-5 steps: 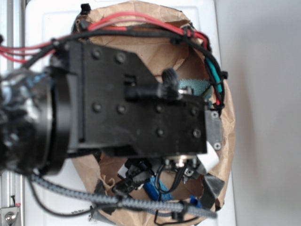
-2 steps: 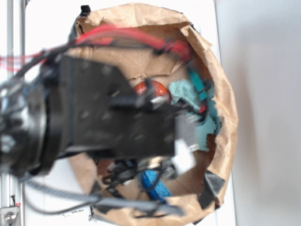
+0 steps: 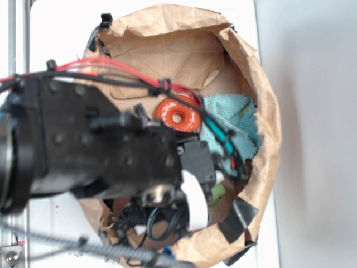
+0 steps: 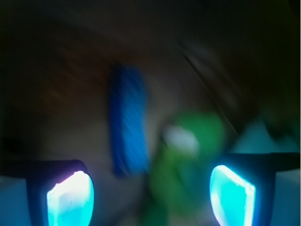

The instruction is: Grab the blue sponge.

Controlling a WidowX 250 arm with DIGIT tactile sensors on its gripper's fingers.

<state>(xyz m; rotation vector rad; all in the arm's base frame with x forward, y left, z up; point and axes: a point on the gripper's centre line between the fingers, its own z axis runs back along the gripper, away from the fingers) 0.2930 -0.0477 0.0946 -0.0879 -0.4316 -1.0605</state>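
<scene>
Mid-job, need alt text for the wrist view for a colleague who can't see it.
Blurred, dim wrist view: the blue sponge lies lengthwise ahead of the open tool, nearer its left glowing fingertip. A green object sits between the fingertips, right of the sponge; nothing is gripped.

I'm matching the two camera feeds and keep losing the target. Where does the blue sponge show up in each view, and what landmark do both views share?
Exterior: not visible; the arm hides the lower part of the paper bag where it would be.
Wrist: the blue sponge stands as an upright blurred strip left of centre, above the open pincer.
Shared landmark: the green object, right of the sponge in the wrist view.
</scene>
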